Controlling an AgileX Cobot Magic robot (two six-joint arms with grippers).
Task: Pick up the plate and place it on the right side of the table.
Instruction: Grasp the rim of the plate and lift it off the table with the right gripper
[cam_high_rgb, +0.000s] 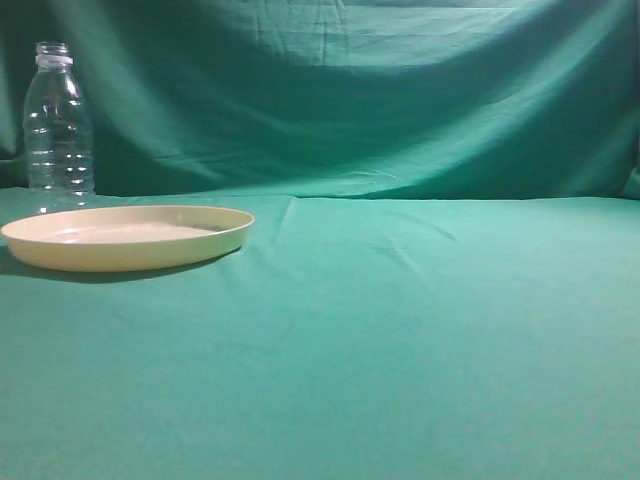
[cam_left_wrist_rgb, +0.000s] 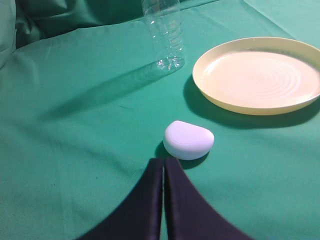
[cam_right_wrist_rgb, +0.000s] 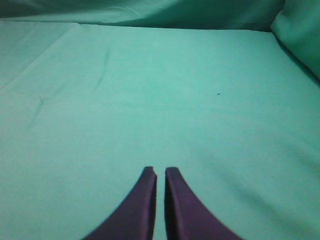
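The wide, shallow, round cream-yellow plastic plate (cam_high_rgb: 127, 236) lies flat on the table (cam_high_rgb: 400, 340), a broad surface of slightly wrinkled teal-green cloth. In the exterior view the plate sits at the far left of the table, its raised rim casting a narrow shadow on the cloth. Its bowl is empty and shows faint concentric rings in the left wrist view (cam_left_wrist_rgb: 257, 75).

A clear plastic bottle (cam_high_rgb: 58, 125) with ribbed sides stands upright behind the plate, near its left end, close to the darker draped green backdrop cloth (cam_high_rgb: 350, 90). In the left wrist view the bottle (cam_left_wrist_rgb: 164, 35) stands to the left of the plate, apart from it, and throws a long shadow across the cloth.

A small white rounded object (cam_left_wrist_rgb: 188, 140), smooth and pebble-like, rests on the table in the left wrist view. It lies just ahead of the left hand and near the plate's rim without touching it. What it is cannot be told.

The left hand (cam_left_wrist_rgb: 163, 162) is closed: its two dark fingers meet along nearly their whole length, with nothing between them. It hangs short of the white object and well apart from the plate.

The right hand (cam_right_wrist_rgb: 160, 172) is almost closed: only a thin gap separates its dark fingers, and they hold nothing. It is above bare teal cloth (cam_right_wrist_rgb: 160, 100).

Neither hand appears in the exterior view.
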